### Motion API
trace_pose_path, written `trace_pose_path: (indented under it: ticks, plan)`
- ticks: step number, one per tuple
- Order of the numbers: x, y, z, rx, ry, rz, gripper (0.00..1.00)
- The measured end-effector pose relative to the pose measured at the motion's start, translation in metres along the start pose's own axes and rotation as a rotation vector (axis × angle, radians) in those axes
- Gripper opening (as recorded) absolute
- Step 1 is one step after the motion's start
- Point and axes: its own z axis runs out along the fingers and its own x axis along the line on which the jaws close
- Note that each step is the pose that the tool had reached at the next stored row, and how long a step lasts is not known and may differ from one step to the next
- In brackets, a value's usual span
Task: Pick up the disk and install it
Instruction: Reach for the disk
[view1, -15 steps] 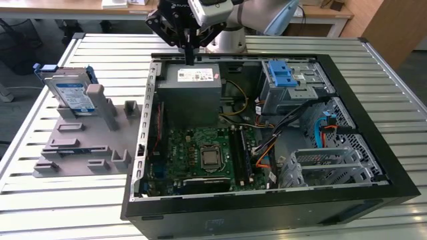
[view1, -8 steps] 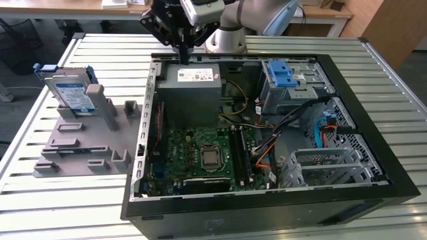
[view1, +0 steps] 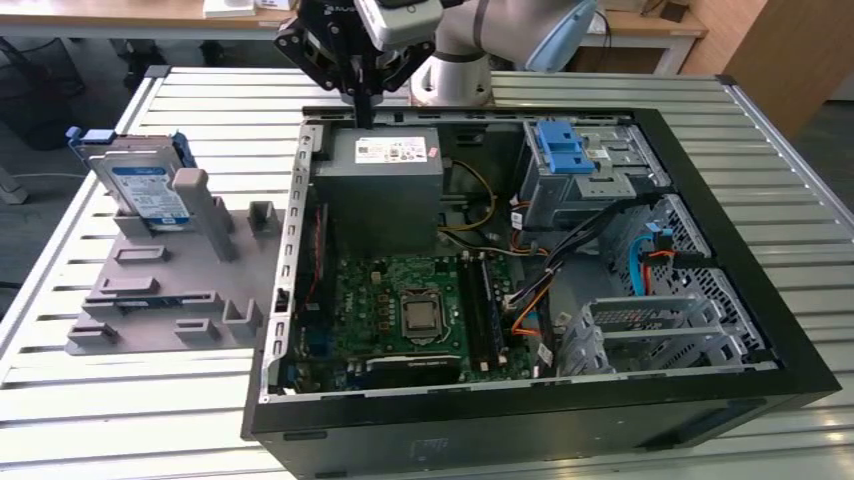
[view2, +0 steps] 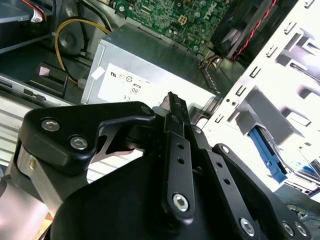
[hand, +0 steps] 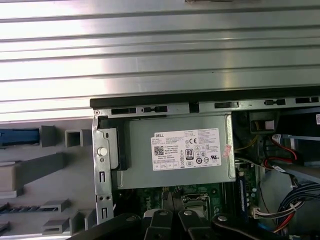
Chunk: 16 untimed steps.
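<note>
**One drive waiting in its stand, tool empty over the case**

Nothing is in the tool (view1: 360, 115); its two black fingers are pressed together and point straight down over the far rim of the open black computer case (view1: 534, 425). Directly beneath them sits the grey metal power supply box with the white label (view1: 380, 190), which both wrist views look down on.

The flat silver-grey hard drive with the blue-and-white label and blue plastic frame (view1: 144, 185) is well apart from the tool, on the exterior view's left. It stands on edge, leaning slightly, in a slot of the grey moulded holder (view1: 147, 290) on the slatted metal table (view1: 134, 425). Propped like that, its upper edge and both faces are exposed, which I would guess is meant to give the fingers an easy grip from above.

Inside the case, towards the near right, the empty metal drive cage with the open slots looks like the likely home for the drive. The case lies on its side with the cover off, so every bay opens upwards to a tool coming from overhead. The pick-up has not yet begun.
</note>
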Motion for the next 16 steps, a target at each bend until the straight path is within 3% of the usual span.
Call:
trace_pose_path:
  ticks: [8, 16]
  plan:
    - [0.0054, 0.0009, -0.0001, 0.0, 0.0001, 0.0, 0.11]
    - [0.0163, 0.0033, -0.0002, 0.0, 0.0001, 0.0, 0.11]
